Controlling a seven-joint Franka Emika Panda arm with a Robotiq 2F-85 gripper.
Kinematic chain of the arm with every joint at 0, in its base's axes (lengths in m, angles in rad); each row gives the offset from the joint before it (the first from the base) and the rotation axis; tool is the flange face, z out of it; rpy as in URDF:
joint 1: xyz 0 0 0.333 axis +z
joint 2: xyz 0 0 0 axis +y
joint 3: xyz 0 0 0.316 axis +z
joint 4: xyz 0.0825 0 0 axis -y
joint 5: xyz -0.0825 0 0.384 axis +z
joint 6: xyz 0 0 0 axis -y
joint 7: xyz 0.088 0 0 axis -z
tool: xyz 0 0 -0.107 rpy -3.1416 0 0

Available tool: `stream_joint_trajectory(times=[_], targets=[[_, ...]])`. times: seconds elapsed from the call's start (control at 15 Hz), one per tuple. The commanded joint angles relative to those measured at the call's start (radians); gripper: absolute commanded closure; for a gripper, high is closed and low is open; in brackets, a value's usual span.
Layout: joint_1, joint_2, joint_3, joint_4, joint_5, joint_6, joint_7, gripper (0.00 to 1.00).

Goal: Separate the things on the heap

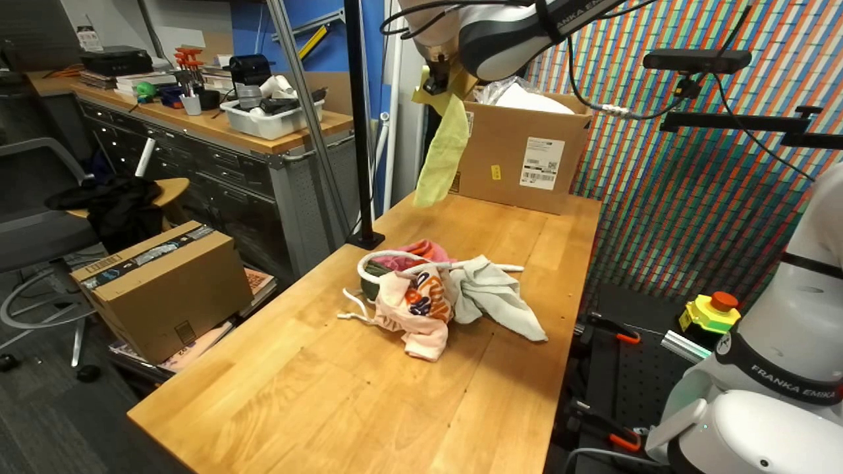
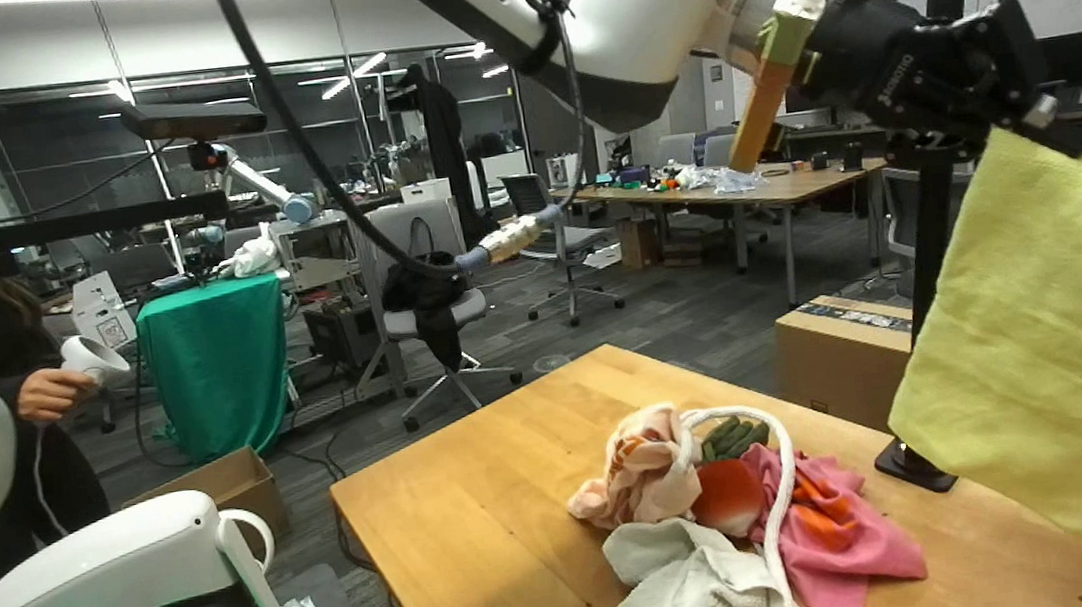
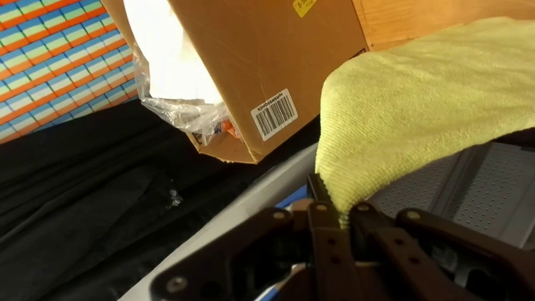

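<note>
My gripper (image 1: 435,84) is shut on a yellow cloth (image 1: 442,155), held by one end high above the table. The cloth hangs down in both exterior views and spreads from the fingers (image 3: 340,205) in the wrist view (image 3: 418,96). It also shows large in an exterior view (image 2: 1056,320). The heap lies on the wooden table (image 1: 369,401). It holds a peach drawstring bag with printing (image 2: 644,474), a grey-white cloth (image 1: 487,293), a pink cloth (image 2: 865,561), a red-orange piece (image 2: 725,497), a dark green item (image 2: 734,437) and a white rope (image 2: 784,464) across it.
A tall cardboard box (image 1: 500,158) with plastic and white material inside stands at the table's end near the gripper; it fills much of the wrist view (image 3: 271,54). A black pole (image 1: 363,131) rises from the table's edge beside the heap.
</note>
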Motion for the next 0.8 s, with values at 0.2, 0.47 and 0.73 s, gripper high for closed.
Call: stream_joint_trajectory(times=[0.2,0.47,0.73], targets=[[-0.036,0.189,-0.079,0.200,-0.001,-0.039,0.058,0.99],[-0.058,0.247,-0.119,0.261,-0.006,-0.035,0.147,0.93],[-0.074,0.273,-0.138,0.284,0.001,-0.040,0.189,0.60]])
